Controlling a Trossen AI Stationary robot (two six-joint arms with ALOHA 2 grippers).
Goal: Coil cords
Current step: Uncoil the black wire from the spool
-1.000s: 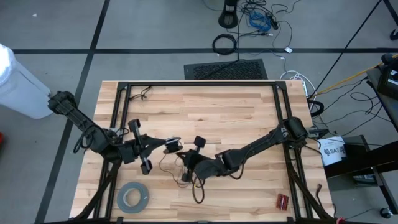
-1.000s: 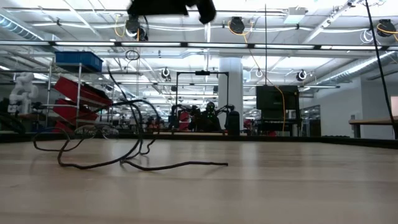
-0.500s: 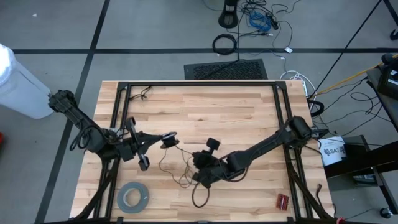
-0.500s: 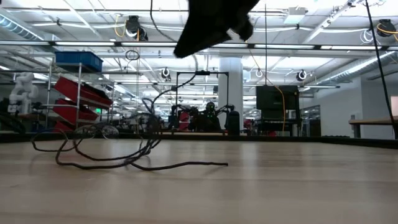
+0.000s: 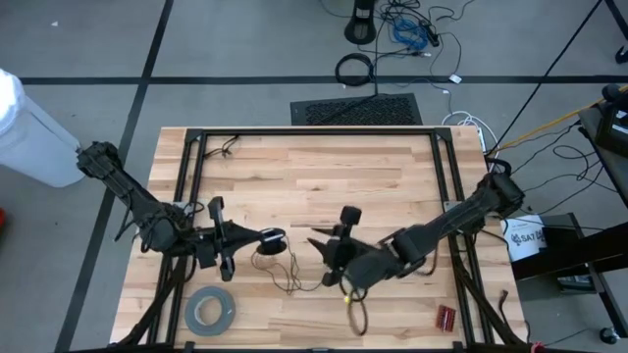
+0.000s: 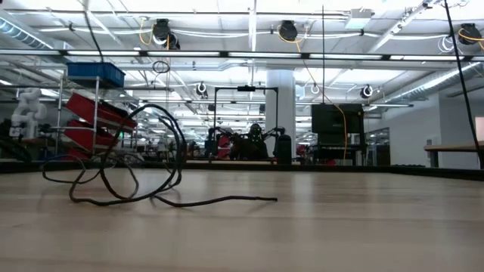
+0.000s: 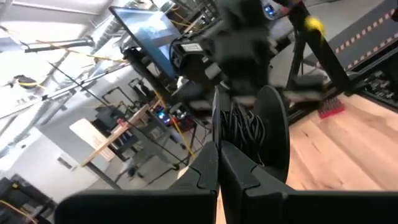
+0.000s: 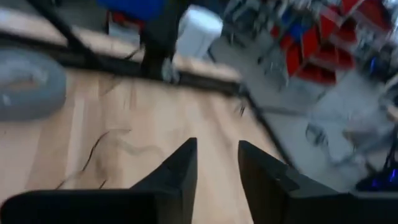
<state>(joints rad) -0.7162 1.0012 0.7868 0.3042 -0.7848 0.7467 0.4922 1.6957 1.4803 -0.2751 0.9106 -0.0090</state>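
High over the middle of the surface [image 5: 373, 172], the right gripper [image 5: 345, 292] hangs with its jaws parted and nothing between them. To the left of it, the thin wire [image 5: 292, 277] lies in loose loops on the wood, running up to the round black disc [image 5: 271, 237]. The left gripper [image 5: 263, 238], pinched tight on that disc, holds it steady, likely as the core for winding.

left gripper [image 5: 263, 237] clamped tight, arm stretched high, pointing toward right gripper [image 5: 329, 257]; right gripper fingers [image 8: 180, 171] apart, wrist angled down, arm extended.
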